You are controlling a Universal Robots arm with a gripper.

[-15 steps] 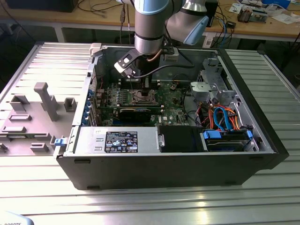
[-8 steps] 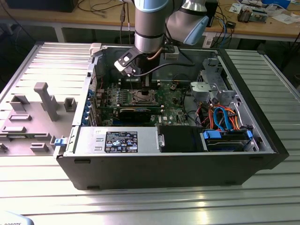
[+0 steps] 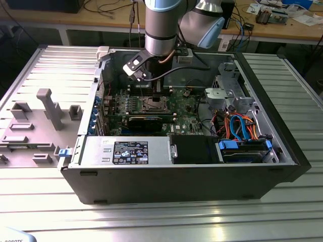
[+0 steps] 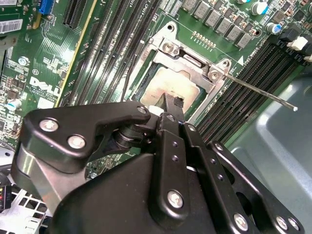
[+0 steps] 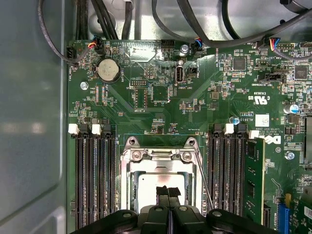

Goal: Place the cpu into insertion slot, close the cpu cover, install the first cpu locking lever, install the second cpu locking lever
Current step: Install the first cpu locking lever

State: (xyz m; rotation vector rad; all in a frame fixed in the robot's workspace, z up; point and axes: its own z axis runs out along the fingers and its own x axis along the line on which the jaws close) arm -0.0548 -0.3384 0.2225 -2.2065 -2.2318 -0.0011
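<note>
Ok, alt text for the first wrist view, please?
The gripper, fingers together, hangs over the cpu, which is framed by the cpu cover. A thin locking lever angles out beside it, with memory slots on both sides.

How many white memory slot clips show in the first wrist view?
4. Two white clips on the slots beside the grey case wall; two across the cpu cover. Other slot ends are hidden.

The arm (image 3: 160, 22) stands upright above the cpu (image 5: 148, 187), its wrist (image 3: 159, 48) pointing straight down. The gripper (image 5: 168, 191) hangs over the cpu's middle, both black fingers (image 5: 162, 193) pressed together with nothing between them. Whether the tips touch the cpu cannot be told.
</note>
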